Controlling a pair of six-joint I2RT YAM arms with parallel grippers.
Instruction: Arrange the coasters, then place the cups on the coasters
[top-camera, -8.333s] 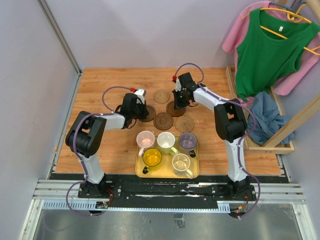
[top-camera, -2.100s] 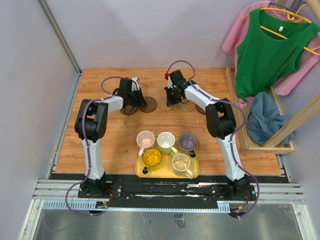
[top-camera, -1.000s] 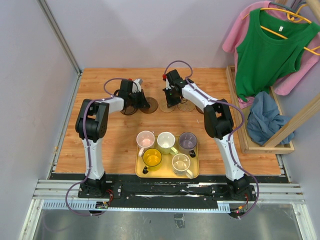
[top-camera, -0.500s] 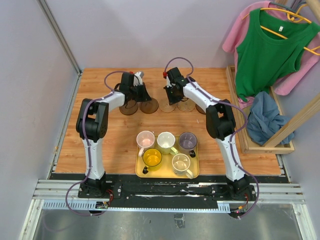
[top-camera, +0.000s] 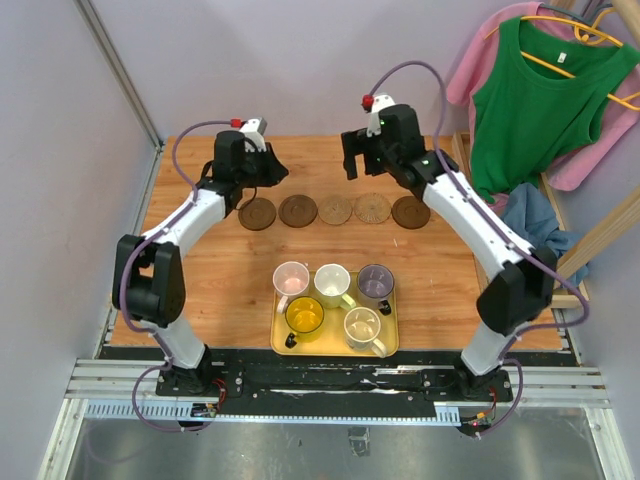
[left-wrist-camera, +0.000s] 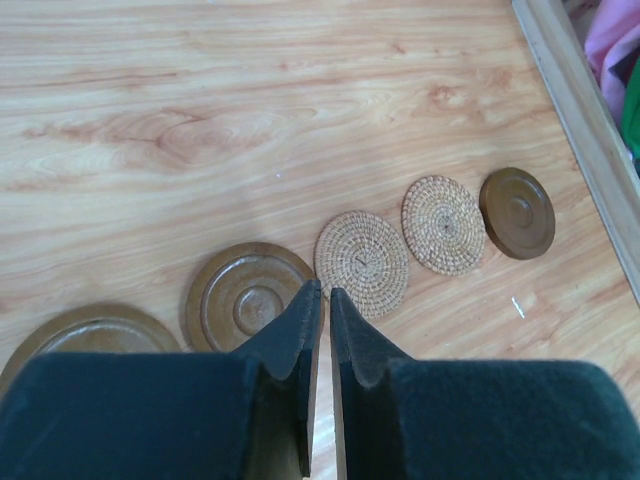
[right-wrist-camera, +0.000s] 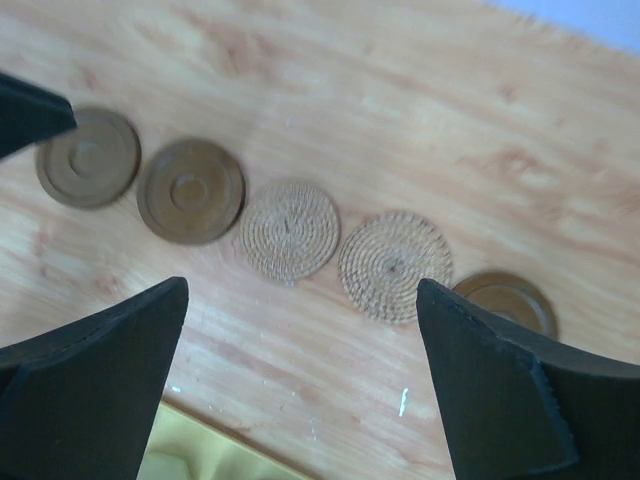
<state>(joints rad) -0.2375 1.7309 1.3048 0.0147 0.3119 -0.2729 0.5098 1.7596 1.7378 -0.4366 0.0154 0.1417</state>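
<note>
Both arms risen clear of the coasters (top-camera: 335, 211), five in a row, left gripper (left-wrist-camera: 325, 292) pinched nearly shut and empty, right gripper (top-camera: 360, 168) spread wide

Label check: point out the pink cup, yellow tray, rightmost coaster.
pink cup (top-camera: 290, 277): top external view, centre of its mouth.
yellow tray (top-camera: 322, 350): top external view, bare near edge.
rightmost coaster (top-camera: 410, 212): top external view, disc centre.
</note>
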